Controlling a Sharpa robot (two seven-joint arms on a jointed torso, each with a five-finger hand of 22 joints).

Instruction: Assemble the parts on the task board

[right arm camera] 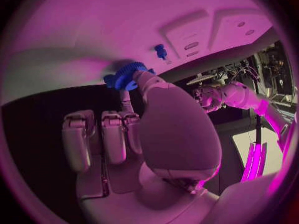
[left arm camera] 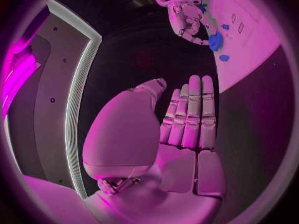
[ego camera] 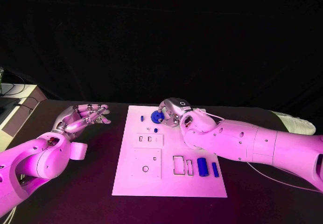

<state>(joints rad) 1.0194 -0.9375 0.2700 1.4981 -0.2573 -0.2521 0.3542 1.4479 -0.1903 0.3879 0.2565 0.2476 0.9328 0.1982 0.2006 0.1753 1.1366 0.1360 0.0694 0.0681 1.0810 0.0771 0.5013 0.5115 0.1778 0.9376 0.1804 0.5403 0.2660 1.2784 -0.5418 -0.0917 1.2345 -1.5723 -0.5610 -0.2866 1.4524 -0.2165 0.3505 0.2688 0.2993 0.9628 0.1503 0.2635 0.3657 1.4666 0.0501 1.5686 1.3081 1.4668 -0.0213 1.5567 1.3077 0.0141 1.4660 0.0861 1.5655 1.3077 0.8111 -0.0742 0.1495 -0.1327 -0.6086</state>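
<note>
Pinching blue gear (ego camera: 157, 116) in right hand (ego camera: 176, 112) over far end of task board (ego camera: 168, 186) | left hand (ego camera: 86, 116) released, off board's left, above table (ego camera: 80, 196) | progress: early; two blue cylinders (ego camera: 202, 167) lie loose near right; small peg (ego camera: 142, 118) stands far left

The right robot hand (ego camera: 176, 112) covers part of the blue gear (ego camera: 157, 116) at the task board's (ego camera: 135, 184) twelve o'clock end; small parts beside it are too tiny to identify.
</note>
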